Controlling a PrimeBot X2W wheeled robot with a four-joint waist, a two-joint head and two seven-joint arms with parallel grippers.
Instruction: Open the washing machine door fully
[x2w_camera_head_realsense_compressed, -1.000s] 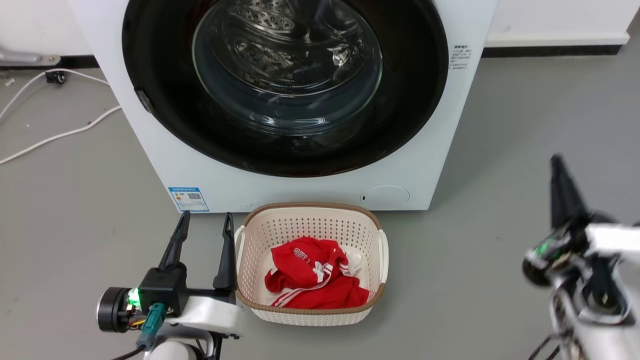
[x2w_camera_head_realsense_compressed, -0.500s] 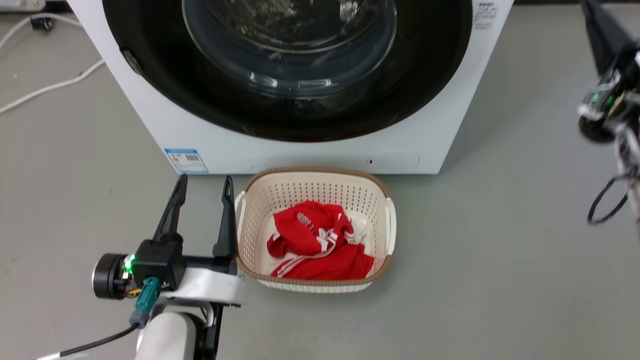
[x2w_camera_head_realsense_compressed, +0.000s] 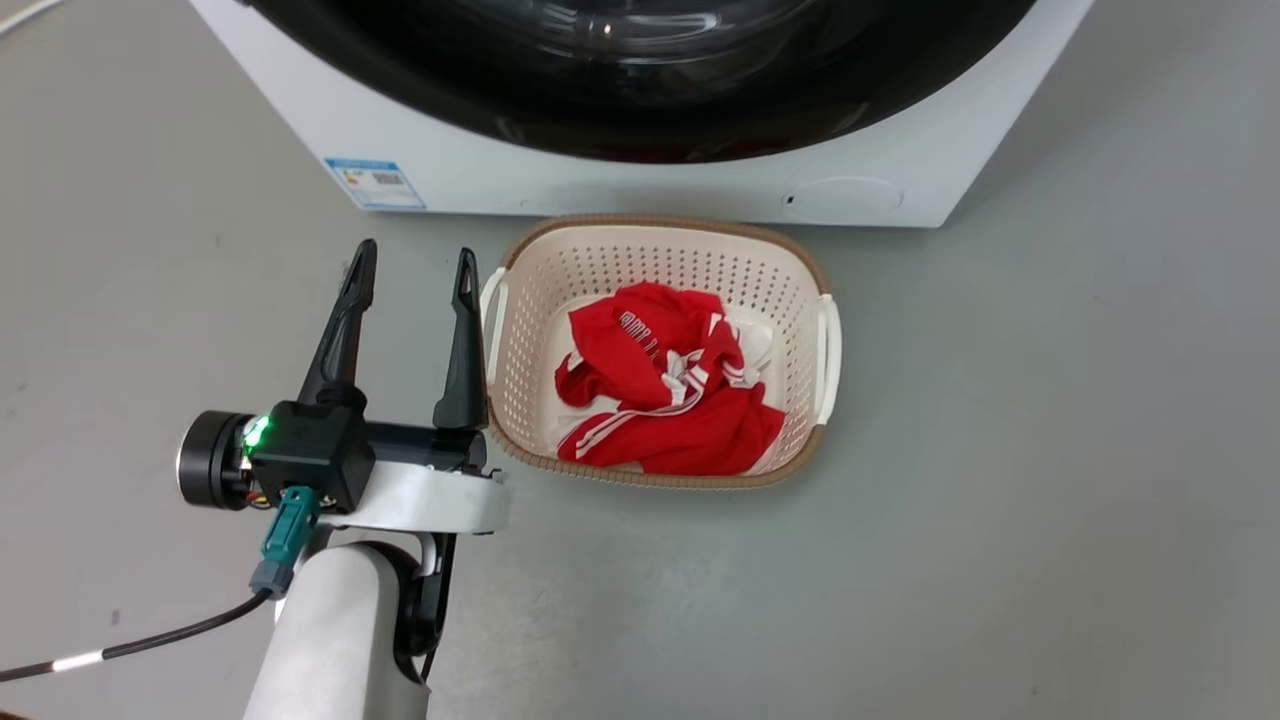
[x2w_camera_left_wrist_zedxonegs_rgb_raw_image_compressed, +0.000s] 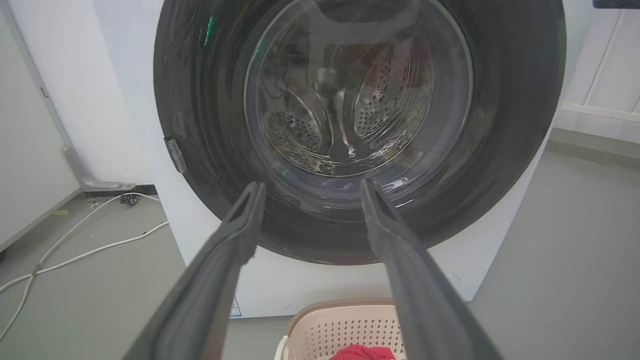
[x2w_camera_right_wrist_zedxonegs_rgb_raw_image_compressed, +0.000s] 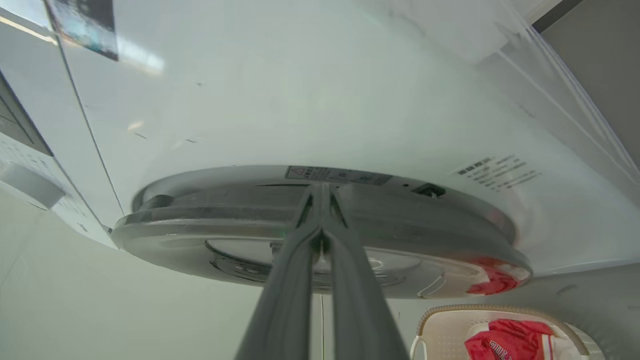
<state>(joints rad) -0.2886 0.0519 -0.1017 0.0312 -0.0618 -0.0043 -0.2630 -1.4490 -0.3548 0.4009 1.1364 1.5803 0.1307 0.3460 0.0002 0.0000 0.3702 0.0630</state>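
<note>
Your left end effector (x2w_camera_head_realsense_compressed: 416, 252) carries two long, tapered black fingers (x2w_camera_head_realsense_compressed: 340, 340) on a black block (x2w_camera_head_realsense_compressed: 315, 452) with a lit green lamp (x2w_camera_head_realsense_compressed: 257, 432). On the block's left is a round black cap (x2w_camera_head_realsense_compressed: 203, 472). A teal connector (x2w_camera_head_realsense_compressed: 288, 528) feeds a black cable (x2w_camera_head_realsense_compressed: 150, 641) banded white. The forearm (x2w_camera_head_realsense_compressed: 340, 625) is pale and smooth.

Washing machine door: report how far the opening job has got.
Done: the round glossy black door is unlatched and slightly ajar on the white washing machine. In hand: the right end effector, shut, points at the door's rim. To do: swinging the door fully open.
</note>
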